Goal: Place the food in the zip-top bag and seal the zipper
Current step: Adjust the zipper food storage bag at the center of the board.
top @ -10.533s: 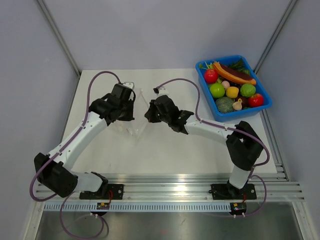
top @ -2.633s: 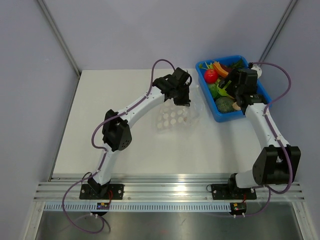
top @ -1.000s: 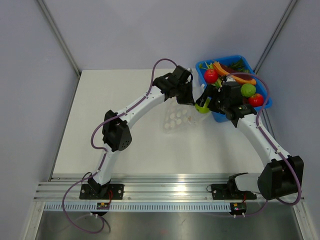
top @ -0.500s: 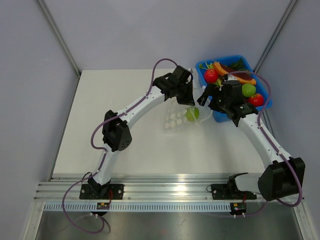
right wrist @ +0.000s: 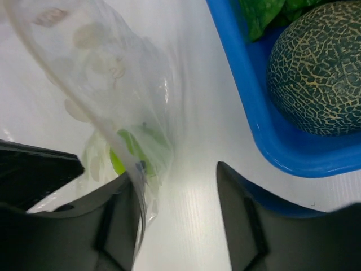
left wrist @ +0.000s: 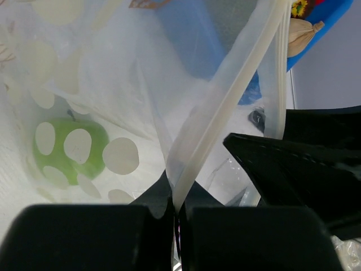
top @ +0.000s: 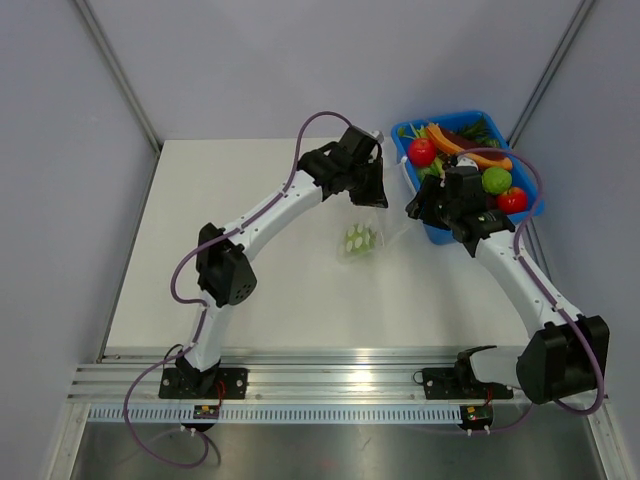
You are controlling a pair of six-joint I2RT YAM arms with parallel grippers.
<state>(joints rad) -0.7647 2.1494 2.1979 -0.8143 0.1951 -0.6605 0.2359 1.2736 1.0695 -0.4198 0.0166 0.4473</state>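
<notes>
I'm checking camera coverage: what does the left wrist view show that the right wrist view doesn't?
Only left wrist: the zipper pinched in the shut left tool. Only right wrist: a clear view of the netted melon in the blue tray. Both: the dotted zip-top bag with the green apple inside, and part of that tray.

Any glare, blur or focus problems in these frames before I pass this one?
Top external: sharp and evenly lit, with glare on the metal rail. Left wrist: the zipper is close and soft; the green apple shows hazily through the zip-top bag. Right wrist: the melon is crisp, the bag film reflective.
</notes>
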